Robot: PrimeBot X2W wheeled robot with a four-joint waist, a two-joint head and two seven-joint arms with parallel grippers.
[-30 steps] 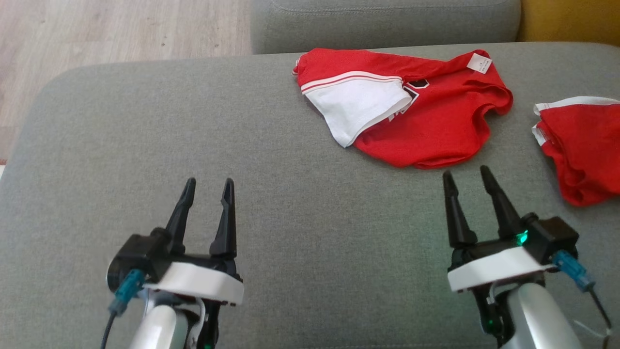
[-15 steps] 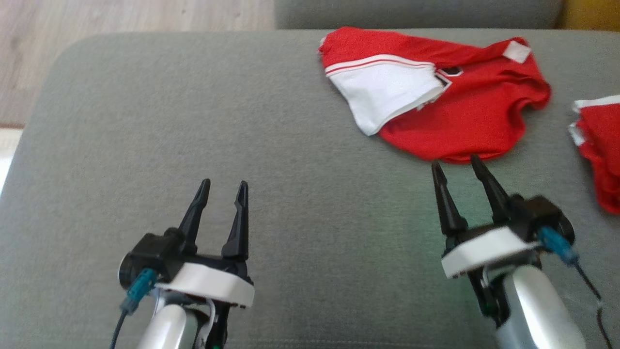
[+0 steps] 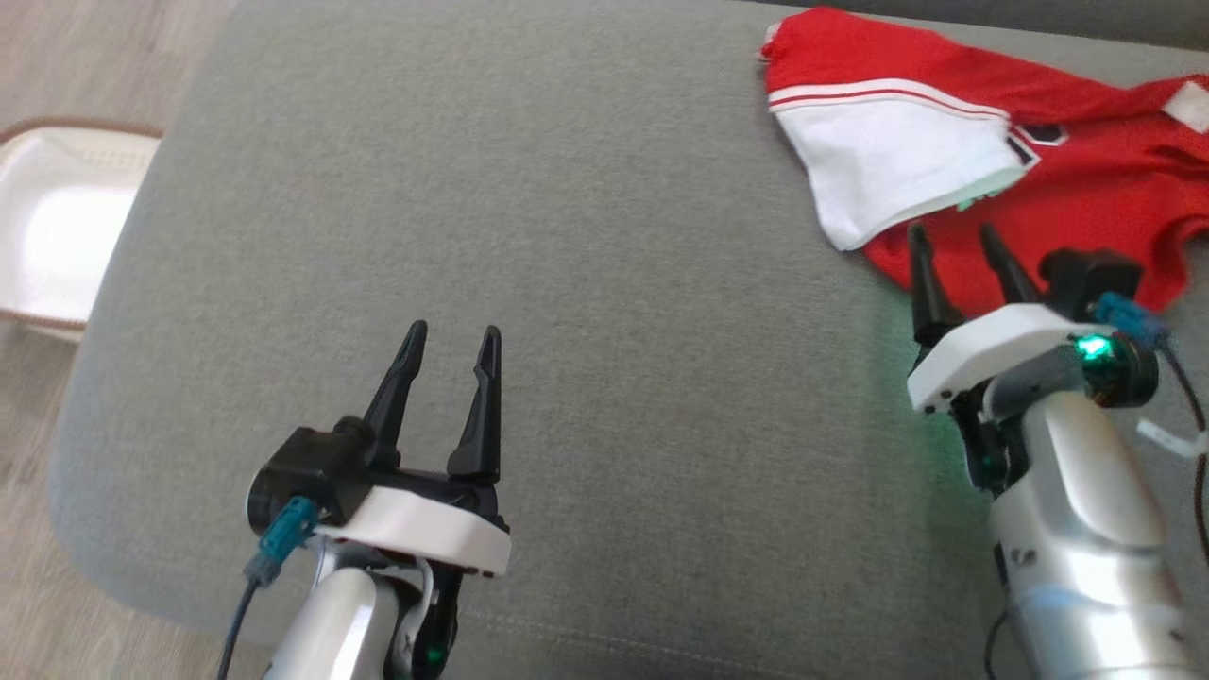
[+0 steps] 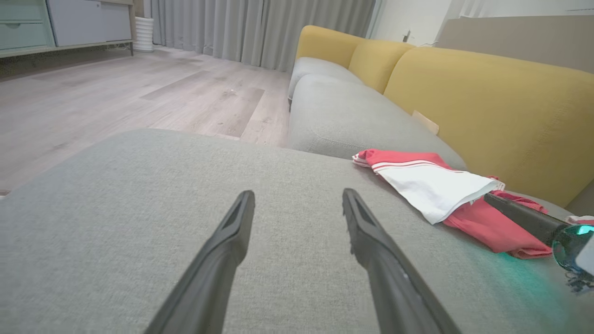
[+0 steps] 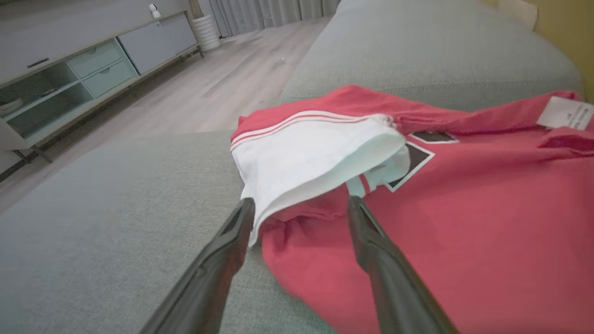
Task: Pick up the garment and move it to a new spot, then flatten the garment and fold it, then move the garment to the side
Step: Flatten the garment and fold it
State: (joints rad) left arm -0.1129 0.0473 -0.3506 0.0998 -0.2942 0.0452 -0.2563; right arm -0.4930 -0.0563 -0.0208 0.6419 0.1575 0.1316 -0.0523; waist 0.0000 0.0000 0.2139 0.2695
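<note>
Moved: right gripper (image 3: pixel 949 236) has reached the garment (image 3: pixel 1096 179), jaws wide at its near edge.
Left gripper (image 3: pixel 453 332): jaws wide, well apart from garment.

The garment (image 3: pixel 1086 179) is red with a white panel edged in thin red-and-white stripes (a black patch, outlined white, sits beside it). The sofa cushion (image 3: pixel 567 236) is speckled grey, the sofa back (image 4: pixel 487 106) mustard yellow, the floor (image 4: pixel 116 97) pale wood-grain.

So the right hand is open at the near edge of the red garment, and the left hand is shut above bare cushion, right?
One slip: the left hand is open, not shut; the left wrist view shows its fingers spread above bare cushion. The rest stands.
</note>
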